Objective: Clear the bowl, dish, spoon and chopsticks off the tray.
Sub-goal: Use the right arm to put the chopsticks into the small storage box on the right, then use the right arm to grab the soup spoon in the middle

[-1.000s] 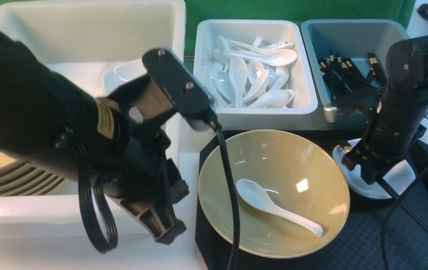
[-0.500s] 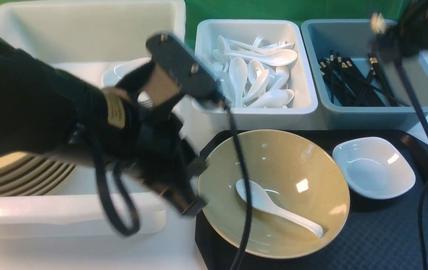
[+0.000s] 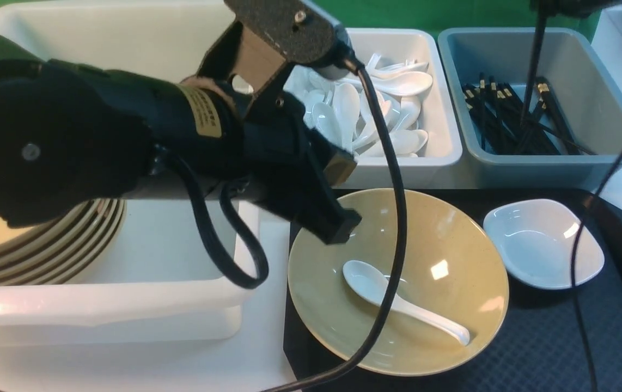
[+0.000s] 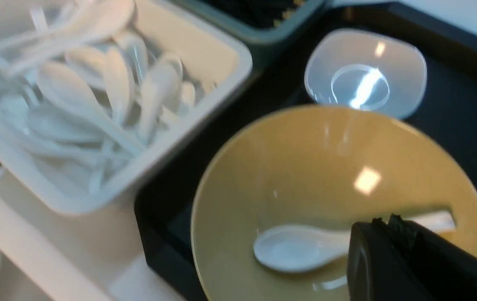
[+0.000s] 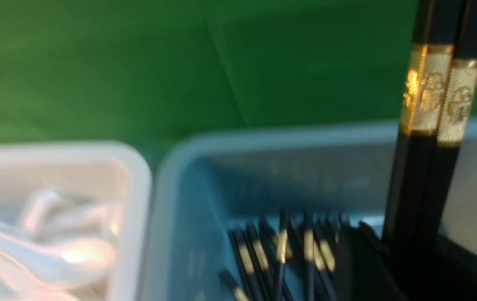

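The left gripper, jaws pressed together, is hanging over the bowl's far-left rim. The spoon is lying inside the bowl just nearward of it, scoop by the bowl's middle and handle running out toward the near-right rim. I'd judge the next pick is turning on that slant: the jaws will need parting and swinging across the handle.

The left arm is plainly the nearer one. The right gripper is hovering well beyond the bowl, over the blue-grey tub. The chopsticks are standing upright out of it, and I cannot tell whether it is gripping them or letting go.

The bowl's inside is shining slick and sloping, so the spoon may skid. The left arm's cable is drooping across the spoon. The dish is sitting just right of the bowl, both on the tray.
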### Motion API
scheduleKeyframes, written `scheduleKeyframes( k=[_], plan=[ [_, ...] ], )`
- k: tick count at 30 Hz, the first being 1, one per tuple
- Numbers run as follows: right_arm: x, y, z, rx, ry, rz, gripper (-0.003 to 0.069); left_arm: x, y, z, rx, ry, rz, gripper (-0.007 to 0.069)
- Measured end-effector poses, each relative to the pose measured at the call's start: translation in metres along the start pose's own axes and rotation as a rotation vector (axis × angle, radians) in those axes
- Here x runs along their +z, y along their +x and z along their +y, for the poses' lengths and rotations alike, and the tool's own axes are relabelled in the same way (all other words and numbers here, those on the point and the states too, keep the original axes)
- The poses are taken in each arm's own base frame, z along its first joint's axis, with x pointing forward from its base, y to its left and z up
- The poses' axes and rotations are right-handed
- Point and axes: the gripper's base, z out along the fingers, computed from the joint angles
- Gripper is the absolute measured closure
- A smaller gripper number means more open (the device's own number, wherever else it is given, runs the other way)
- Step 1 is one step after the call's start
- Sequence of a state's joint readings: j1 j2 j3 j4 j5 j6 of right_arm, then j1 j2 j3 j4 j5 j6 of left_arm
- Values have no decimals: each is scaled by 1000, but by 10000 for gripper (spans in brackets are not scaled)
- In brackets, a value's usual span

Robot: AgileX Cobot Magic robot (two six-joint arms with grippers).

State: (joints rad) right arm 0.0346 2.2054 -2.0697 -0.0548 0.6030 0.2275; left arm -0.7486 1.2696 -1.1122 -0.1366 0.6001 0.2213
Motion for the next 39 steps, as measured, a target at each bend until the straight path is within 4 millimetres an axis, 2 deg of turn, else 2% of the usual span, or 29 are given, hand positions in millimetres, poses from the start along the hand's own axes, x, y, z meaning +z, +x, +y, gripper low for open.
scheduleKeyframes(
  k=[1,3,4,5,6,7,9,12,14,17,18,19,20,22,23,26,27,29,30,34,39],
  plan=[
    [4,4,-1,-5,6,27,421,0,2,0,-7,4,19,636],
    [12,16,-3,-18,30,140,321,-5,8,-2,-24,19,88,636],
    [12,17,-3,-23,32,150,312,-6,9,-2,-24,20,92,636],
    [10,22,-4,-59,40,230,241,-14,12,-3,-16,20,117,636],
    [9,22,-4,-66,41,238,232,-17,12,-3,-14,20,120,636],
    [1,22,-3,-112,38,292,176,-28,13,-4,-5,12,112,636],
    [-15,19,1,-188,19,357,130,-44,12,-3,2,-6,85,636],
    [-47,15,14,-302,-16,435,107,-70,13,-1,2,-62,36,636],
    [-75,8,31,-373,-52,434,104,-85,16,3,-15,-119,23,636],
    [-103,4,47,-415,-83,405,103,-97,20,7,-36,-175,27,636],
    [-127,5,59,-448,-109,387,104,-104,25,9,-54,-211,30,636],
    [-149,11,75,-490,-144,381,104,-108,33,10,-66,-239,37,636],
    [-154,12,77,-495,-150,380,104,-107,35,10,-70,-243,43,636],
    [-177,23,93,-550,-194,382,104,-109,44,10,-85,-249,52,636],
    [-194,36,107,-603,-240,392,104,-110,55,8,-98,-245,54,636],
    [-218,73,133,-715,-320,451,104,-108,74,2,-141,-202,44,636],
    [-219,77,136,-727,-329,457,104,-108,75,2,-144,-198,43,636],
    [-221,104,147,-784,-357,525,104,-105,85,-3,-174,-159,38,636],
    [-219,124,156,-827,-373,578,104,-102,90,-5,-194,-135,36,636],
    [-201,169,169,-907,-381,719,104,-91,100,-9,-207,-93,56,636],
    [-167,198,179,-934,-361,821,102,-87,103,-10,-179,-84,40,636]
  ],
)
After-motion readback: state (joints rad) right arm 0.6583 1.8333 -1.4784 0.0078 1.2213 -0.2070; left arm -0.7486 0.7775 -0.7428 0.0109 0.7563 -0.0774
